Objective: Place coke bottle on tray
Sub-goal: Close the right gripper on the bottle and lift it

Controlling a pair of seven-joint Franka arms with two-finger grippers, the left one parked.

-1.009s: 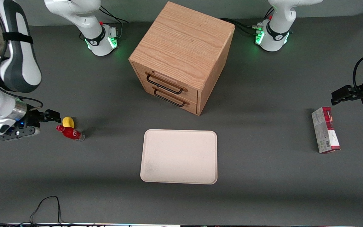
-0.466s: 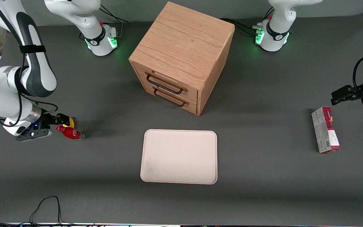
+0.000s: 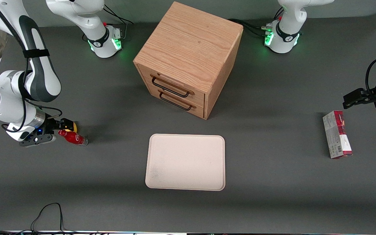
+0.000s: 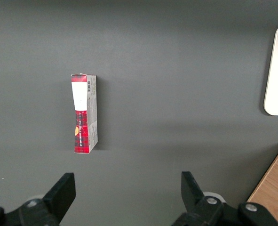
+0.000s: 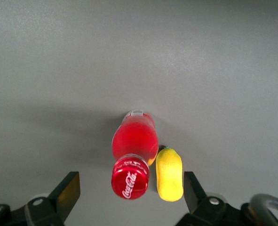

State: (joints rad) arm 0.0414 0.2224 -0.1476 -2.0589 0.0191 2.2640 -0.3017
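While the coke bottle [image 3: 72, 137] stands on the dark grey table [image 3: 273, 182] toward the working arm's end, the right gripper [image 3: 56, 130] is low over the table just beside the bottle's red cap. In the right wrist view the two black fingers [image 5: 67, 190] are spread wide, one on each side, and the coke bottle [image 5: 133, 155] stands between them together with a small yellow lemon-like lump [image 5: 169, 173]; neither finger touches the bottle or the lump. The bottle is upright, seen from above, with its red cap and white script logo turned to the camera and its clear base on the table. The yellow lump lies just beside the bottle, very near or touching its side; I cannot tell which. In the front view the lump [image 3: 73, 125] is a little farther from the camera than the bottle and partly covered by the gripper.

The tray [image 3: 185, 162], cream-beige with rounded corners and a low rim, lies flat near the middle of the table, well apart from the bottle. A wooden drawer cabinet [image 3: 188, 58] with two drawers and dark handles stands farther from the camera than the tray, its front turned toward the tray at an angle. A red and grey carton [image 3: 336, 134] lies flat toward the parked arm's end of the table; the left wrist view shows this carton [image 4: 84, 113] and an edge of the tray [image 4: 276, 70].
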